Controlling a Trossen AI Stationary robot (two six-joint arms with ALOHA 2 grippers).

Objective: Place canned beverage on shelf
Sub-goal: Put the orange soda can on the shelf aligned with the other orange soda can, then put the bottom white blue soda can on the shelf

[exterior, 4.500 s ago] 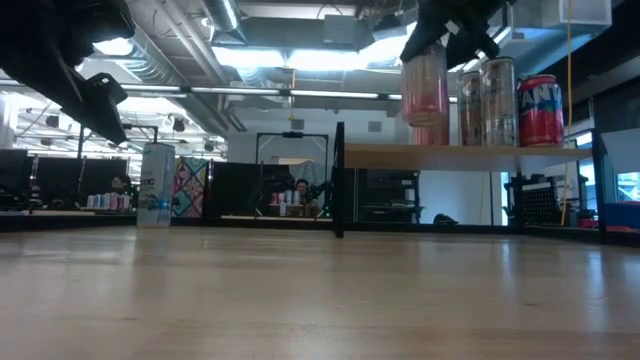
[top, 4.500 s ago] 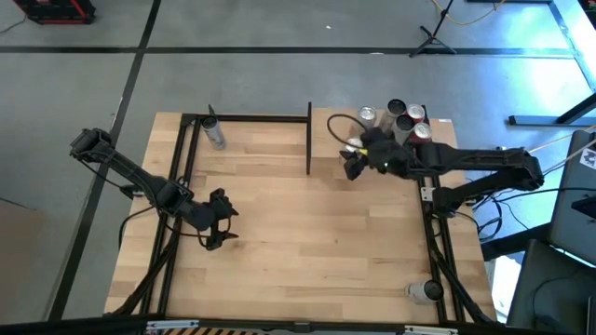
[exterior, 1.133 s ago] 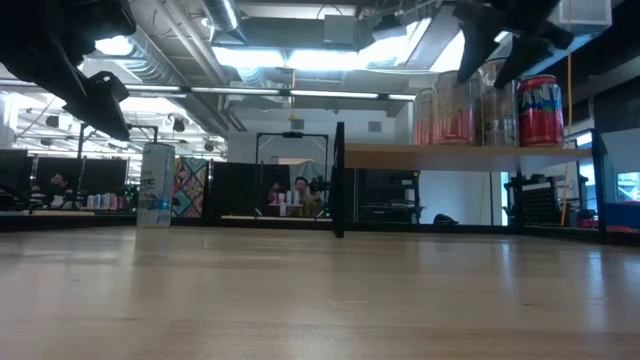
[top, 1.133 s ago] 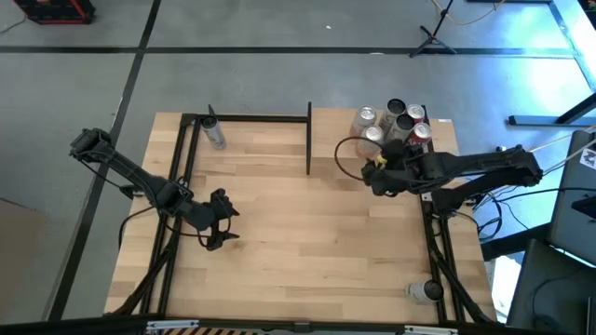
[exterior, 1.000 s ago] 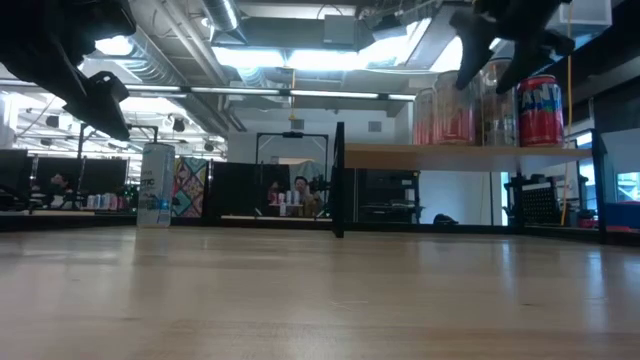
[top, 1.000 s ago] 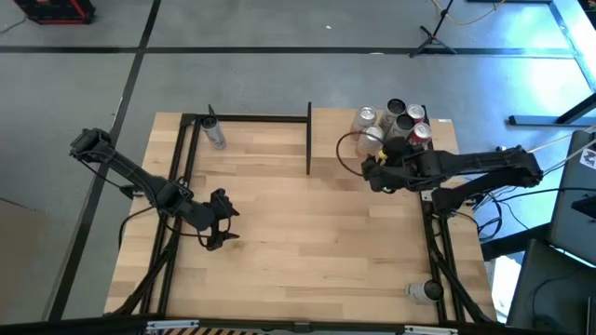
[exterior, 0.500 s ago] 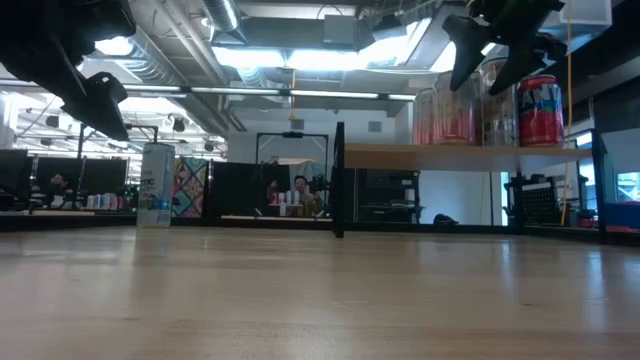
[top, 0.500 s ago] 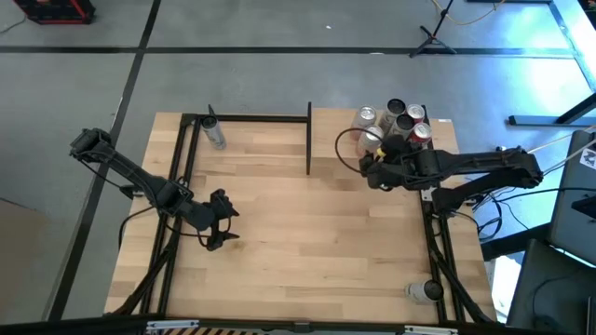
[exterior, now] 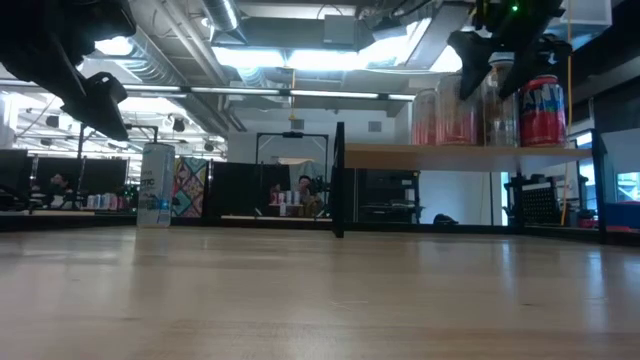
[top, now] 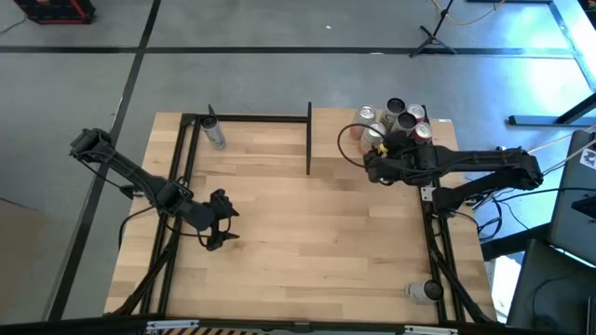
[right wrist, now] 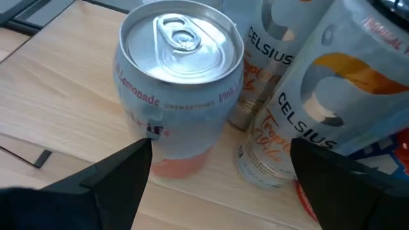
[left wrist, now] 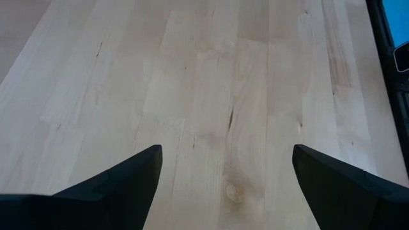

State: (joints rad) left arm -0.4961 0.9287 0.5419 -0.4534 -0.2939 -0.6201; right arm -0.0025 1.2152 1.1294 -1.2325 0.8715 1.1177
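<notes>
Right wrist view: the right gripper has its fingers spread and empty, with the pink can standing free just ahead on the shelf, beside the Celsius cans. A few seconds ago this can hung in the fingers above the shelf; it now rests among the others, so placement looks complete and the arm is backing off. In the high view, the left gripper waits over the table, fingers spread. One can remains at the table's far left corner. Beyond lies an office with ceiling lights.
</notes>
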